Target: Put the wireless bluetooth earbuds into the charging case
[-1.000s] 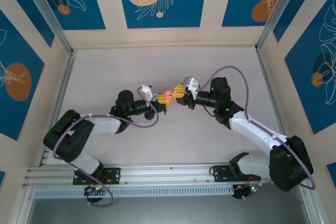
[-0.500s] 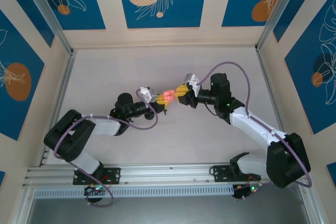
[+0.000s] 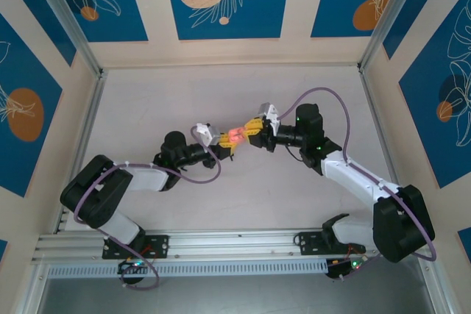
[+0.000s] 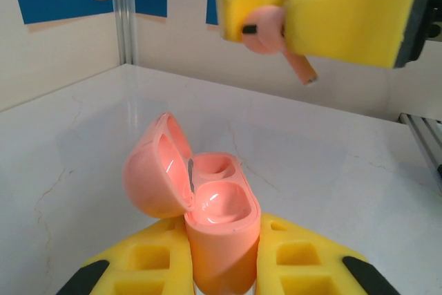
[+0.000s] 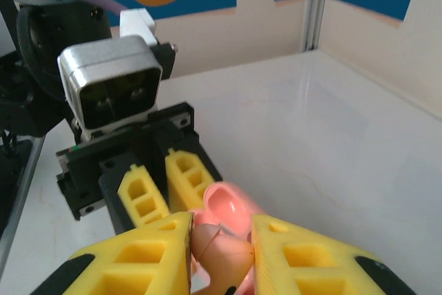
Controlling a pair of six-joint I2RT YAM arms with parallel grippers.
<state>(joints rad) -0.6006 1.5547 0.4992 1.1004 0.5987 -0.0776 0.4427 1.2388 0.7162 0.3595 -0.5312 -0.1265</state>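
My left gripper (image 4: 221, 234) is shut on a pink charging case (image 4: 219, 220) and holds it upright with its lid (image 4: 153, 170) swung open to the left. Both wells in the case look empty. My right gripper (image 5: 221, 231) is shut on a pink earbud (image 5: 226, 257). In the left wrist view that earbud (image 4: 266, 24) hangs between yellow pads (image 4: 345, 5) above and beyond the case, its stem pointing down to the right. From above, the two grippers meet tip to tip at the table's middle around the case (image 3: 235, 135).
The white table (image 3: 243, 196) is walled by blue and cream panels. Aluminium posts stand at the back corners (image 3: 375, 27). The left arm's wrist camera block (image 5: 110, 88) faces my right gripper closely. A rail (image 3: 221, 244) runs along the near edge.
Both grippers have stayed almost in place over the last second, keeping the case and earbud close together. Over the last half second almost nothing moved.
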